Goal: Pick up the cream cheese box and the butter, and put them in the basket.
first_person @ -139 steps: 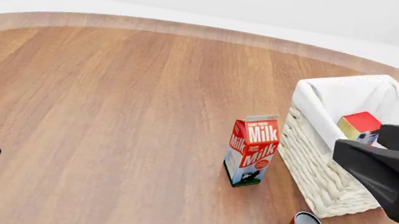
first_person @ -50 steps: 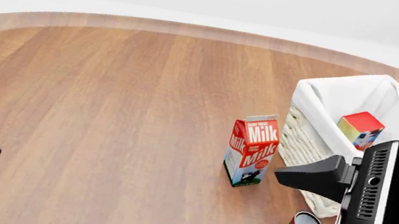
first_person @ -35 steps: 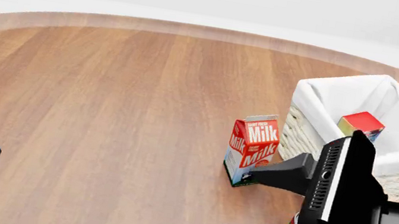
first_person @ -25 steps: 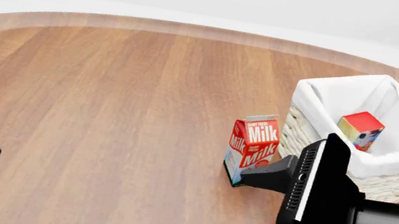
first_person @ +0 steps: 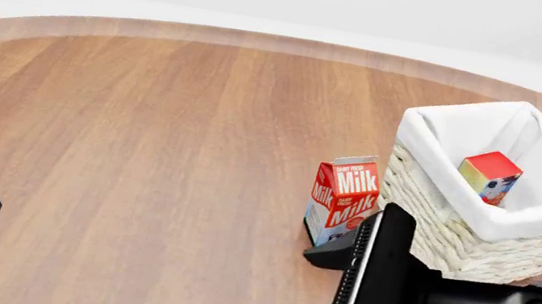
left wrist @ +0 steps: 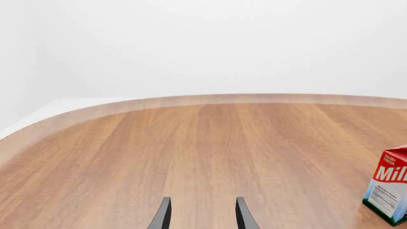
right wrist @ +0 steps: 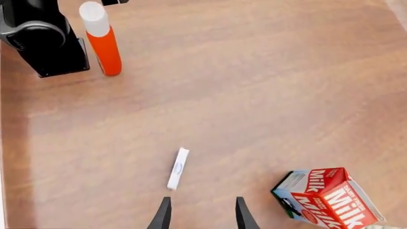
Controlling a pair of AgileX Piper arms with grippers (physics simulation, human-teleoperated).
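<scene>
Wooden bench (first_person: 145, 124), butter (first_person: 489, 176) inside basket (first_person: 444, 228), cream cheese box (right wrist: 178, 168) lying before parted, empty right tool (right wrist: 200, 214), left tool (left wrist: 201, 214) likewise apart.

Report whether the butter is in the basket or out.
In: the butter sits inside the basket, against its white lining, below the rim.

Bench: round brown wooden bench (first_person: 142, 140), long plank grain, smooth with a soft satin sheen.
Basket: large square white woven wicker basket (first_person: 435, 219), rough ribbed weave; white cloth lining, matt, folded over the rim.
Carton in basket: red and orange butter carton (first_person: 489, 176), smooth printed card.
Milk: red-white-blue gabled milk carton (first_person: 340, 202), smooth printed paperboard.
Right gripper (first_person: 319, 298): black, matt, plastic-looking.
</scene>
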